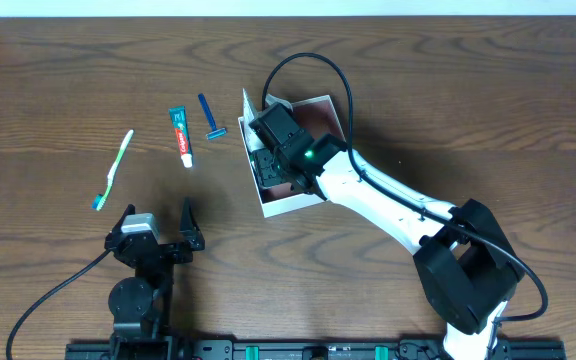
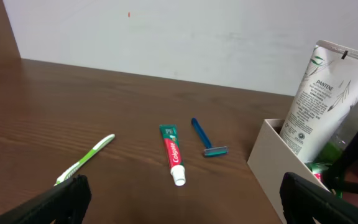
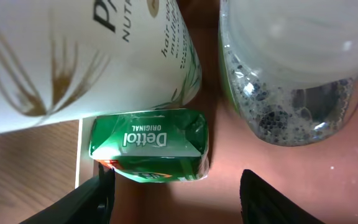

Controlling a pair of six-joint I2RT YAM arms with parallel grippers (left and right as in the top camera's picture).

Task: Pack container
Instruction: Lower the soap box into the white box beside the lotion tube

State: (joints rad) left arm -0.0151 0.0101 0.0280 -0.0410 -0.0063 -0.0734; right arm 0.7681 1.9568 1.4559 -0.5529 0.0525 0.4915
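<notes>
The container, a shallow white box with a reddish-brown inside, sits at mid-table. My right gripper is down inside it and open. It holds nothing. A green Dettol soap pack lies on the box floor just ahead of its jaws. A white Pantene tube leans in the box, and its end sticks up over the rim. A clear foamy bottle is in there too. My left gripper is open and empty at the near left.
On the table left of the box lie a green and white toothbrush, a red and green toothpaste tube and a blue razor. All three also show in the left wrist view: toothbrush, toothpaste, razor.
</notes>
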